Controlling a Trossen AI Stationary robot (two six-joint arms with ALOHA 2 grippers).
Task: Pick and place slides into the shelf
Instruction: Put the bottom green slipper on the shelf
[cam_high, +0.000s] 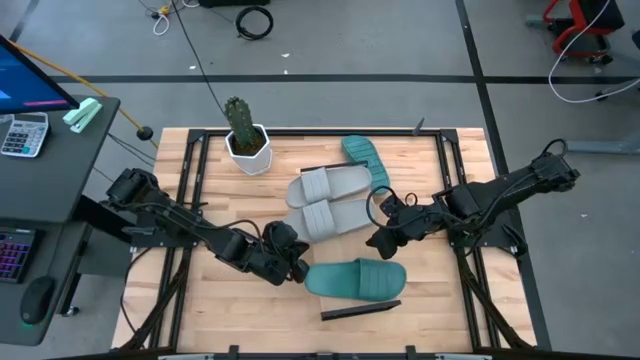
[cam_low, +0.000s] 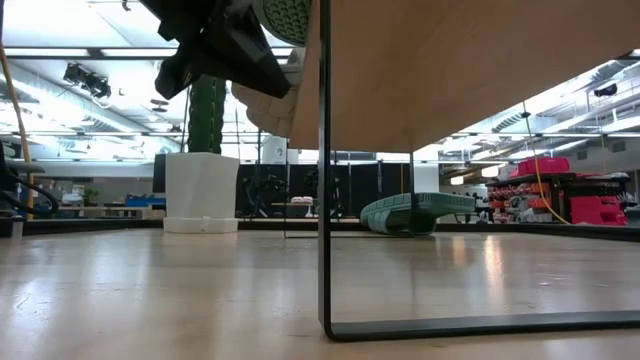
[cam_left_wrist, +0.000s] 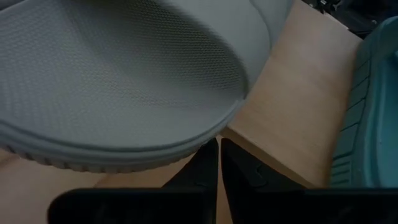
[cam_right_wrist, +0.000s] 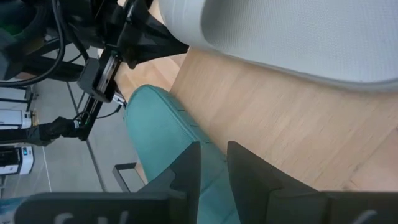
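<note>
Centrally, the left gripper (cam_high: 292, 262) is being held with its dark fingers (cam_left_wrist: 205, 171) pressed almost together on nothing, only a sliver of a gap showing, just beside the rounded end of the nearer grey slide (cam_left_wrist: 124, 81). That slide's footbed is seen as finely dimpled rubber, its sole edge ribbed. The right gripper (cam_high: 385, 238) is being held over the shelf's right part, its fingers (cam_right_wrist: 186, 168) drawn close with a narrow gap, gripping nothing; a teal slide (cam_right_wrist: 168, 143) is seen just past them, smooth and curved.

The shelf (cam_high: 395, 170) is being seen as a pale wood board with thin black metal end frames (cam_low: 325, 200), lying across the middle of the table (cam_high: 450, 300). Two grey slides, the nearer (cam_high: 325, 217) and the farther (cam_high: 330, 184), are resting side by side on the board. One teal slide (cam_high: 357, 278) is lying flat on the board along its near edge, between the two grippers; the second teal slide (cam_high: 365, 158) is lying at the board's far edge, tilted.

A potted cactus (cam_high: 241, 128) in a white faceted pot is standing at the table's far left. Beyond, a grey floor with cables (cam_high: 255, 20) and a desk with a calculator (cam_high: 22, 133) are being shown.
</note>
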